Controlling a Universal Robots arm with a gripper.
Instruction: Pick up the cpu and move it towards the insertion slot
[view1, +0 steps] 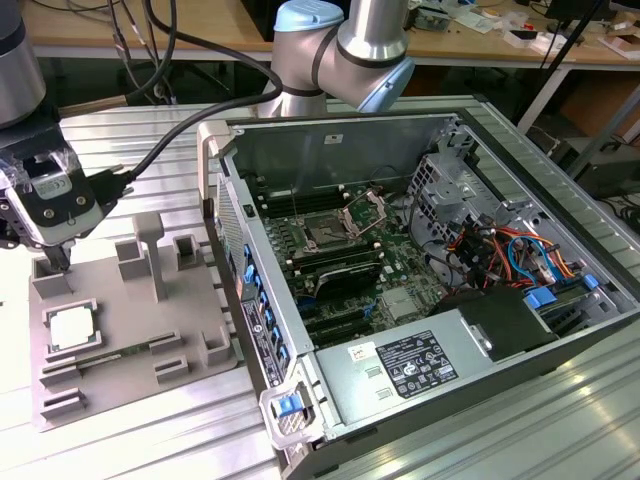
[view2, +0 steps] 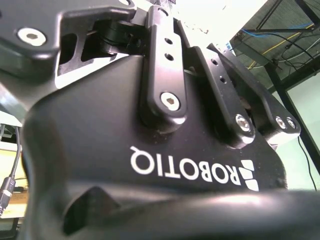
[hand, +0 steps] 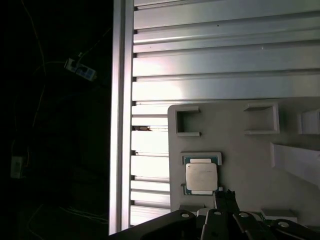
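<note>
gripper (view1: 55, 262): at the exterior view's left, hanging over the far-left part of the grey tray (view1: 190, 300), just beyond the cpu and not touching it. Also seen next to the chip in the first wrist view (hand: 226, 197).
grip state: clenched. It is carrying nothing, since the chip lies in the tray.
cpu (view1: 70, 328): flat in its square pocket on the tray's left side, pale top up, pick not yet done. The first wrist view (hand: 201, 176) shows it square in the pocket.
insertion slot (view1: 325, 235): inside the open computer case (view1: 560, 330), well apart to the exterior view's right. Its bracket (view1: 365, 210) looks raised.
risk 1: the gripper is offset from the chip. Coming straight down here would likely hit the pocket rim or the raised blocks (view1: 150, 250).
risk 2: the chip is thin and sits low, so little edge is exposed. A shallow or skewed grab could tilt or drop it.
risk 3: the case wall stands between tray and slot, so a low carry could clip it.
risk 4: the cable (view1: 170, 140) trails from the wrist and could snag on a wide swing.
</note>
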